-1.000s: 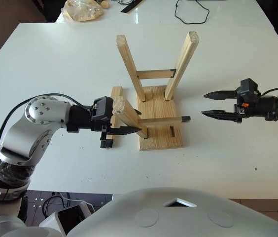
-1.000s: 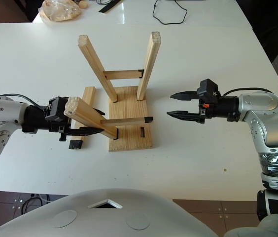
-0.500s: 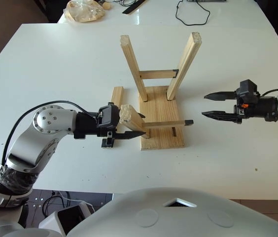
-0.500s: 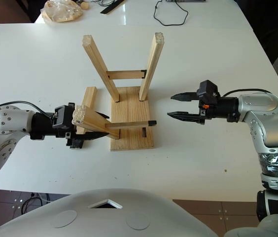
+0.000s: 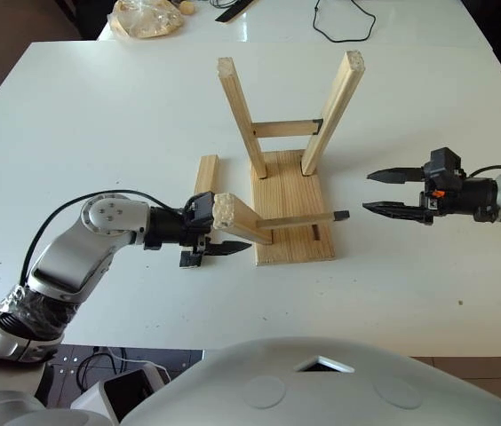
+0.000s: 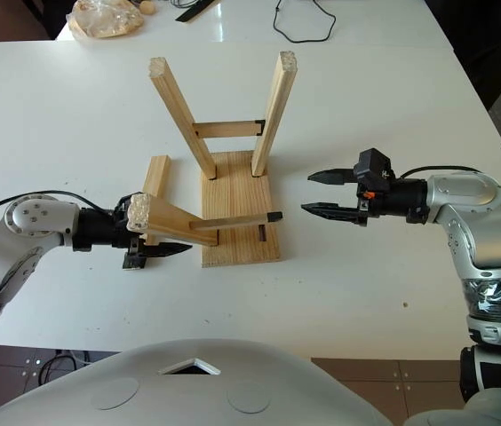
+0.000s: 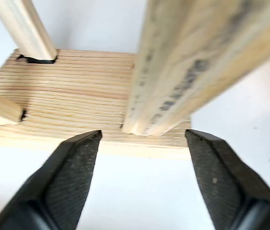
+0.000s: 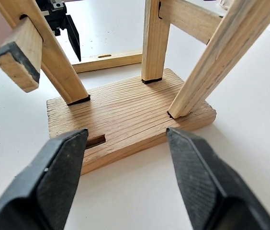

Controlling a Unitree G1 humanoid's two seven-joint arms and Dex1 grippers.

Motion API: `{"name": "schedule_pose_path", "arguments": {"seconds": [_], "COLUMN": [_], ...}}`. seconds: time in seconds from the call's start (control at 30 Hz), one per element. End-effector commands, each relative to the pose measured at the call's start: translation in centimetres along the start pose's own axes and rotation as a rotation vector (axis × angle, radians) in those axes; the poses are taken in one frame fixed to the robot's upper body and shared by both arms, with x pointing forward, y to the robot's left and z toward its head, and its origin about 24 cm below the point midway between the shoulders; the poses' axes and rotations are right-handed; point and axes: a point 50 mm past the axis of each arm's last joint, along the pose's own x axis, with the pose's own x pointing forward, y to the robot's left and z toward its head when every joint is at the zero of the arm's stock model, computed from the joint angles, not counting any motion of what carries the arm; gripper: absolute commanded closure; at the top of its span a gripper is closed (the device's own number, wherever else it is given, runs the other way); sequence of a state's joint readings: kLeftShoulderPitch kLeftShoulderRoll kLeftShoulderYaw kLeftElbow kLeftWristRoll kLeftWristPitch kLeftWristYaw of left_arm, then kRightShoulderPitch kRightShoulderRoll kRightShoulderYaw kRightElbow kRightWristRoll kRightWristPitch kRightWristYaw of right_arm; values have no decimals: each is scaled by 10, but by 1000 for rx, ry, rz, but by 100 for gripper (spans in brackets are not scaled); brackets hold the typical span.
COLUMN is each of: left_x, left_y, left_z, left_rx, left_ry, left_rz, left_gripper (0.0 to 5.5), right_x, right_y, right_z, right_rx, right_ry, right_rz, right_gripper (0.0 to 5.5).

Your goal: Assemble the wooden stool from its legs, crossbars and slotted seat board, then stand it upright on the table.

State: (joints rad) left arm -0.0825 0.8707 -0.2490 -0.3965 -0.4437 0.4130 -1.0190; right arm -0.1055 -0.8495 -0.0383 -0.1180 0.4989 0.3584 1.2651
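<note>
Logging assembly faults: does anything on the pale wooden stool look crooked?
Yes. The near-left wooden leg leans steeply outward from the slotted seat board, unlike the two upright far legs; its crossbar ends in air.

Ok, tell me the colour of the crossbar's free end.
Black; the crossbar end shows best in the right wrist view.

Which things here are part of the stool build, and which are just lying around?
Job: seat board, two far legs, far crossbar, near leg, near crossbar, loose leg flat beside the board.
Lying about: plastic bag, black cable.
</note>
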Motion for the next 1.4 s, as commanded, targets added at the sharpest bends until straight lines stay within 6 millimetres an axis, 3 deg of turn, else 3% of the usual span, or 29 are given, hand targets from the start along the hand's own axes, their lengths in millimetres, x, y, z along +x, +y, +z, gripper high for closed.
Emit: {"name": "schedule_pose_path", "arguments": {"seconds": [0.03, 0.23, 0.4, 0.67, 0.77, 0.93, 1.07, 1.17, 1.23, 1.4], "left_x": [-6, -33, -38, -61, -76, -108, -121, -126, -125, -102], "left_y": [1, -17, -33, -38, -43, -31, -30, -31, -29, -33], "left_z": [3, -9, 9, 31, 41, 43, 44, 44, 55, 91], "left_rx": [6, -85, -79, -90, -75, -109, -158, -158, -139, -127], "left_ry": [20, 93, 27, -145, -186, -283, -397, -436, -516, -737], "left_rz": [79, 221, 204, 165, 123, 181, 189, 215, 226, 160], "left_gripper": [158, 158, 158, 158, 158, 158, 219, 269, 305, 305], "right_x": [-1, -10, -13, -12, -13, -15, -16, -18, -18, -15], "right_y": [2, 10, 14, 16, 16, 18, 17, 15, 13, 9], "right_z": [0, -7, -9, -7, -8, -8, -9, -8, -7, -4], "right_rx": [-18, 2, 18, 19, 21, 20, 15, 11, 8, -2], "right_ry": [5, 13, 9, 8, 11, 14, 26, 31, 32, 31], "right_rz": [-14, -55, -92, -101, -106, -116, -112, -109, -108, -97], "right_gripper": [249, 249, 249, 249, 249, 249, 249, 249, 249, 249]}}
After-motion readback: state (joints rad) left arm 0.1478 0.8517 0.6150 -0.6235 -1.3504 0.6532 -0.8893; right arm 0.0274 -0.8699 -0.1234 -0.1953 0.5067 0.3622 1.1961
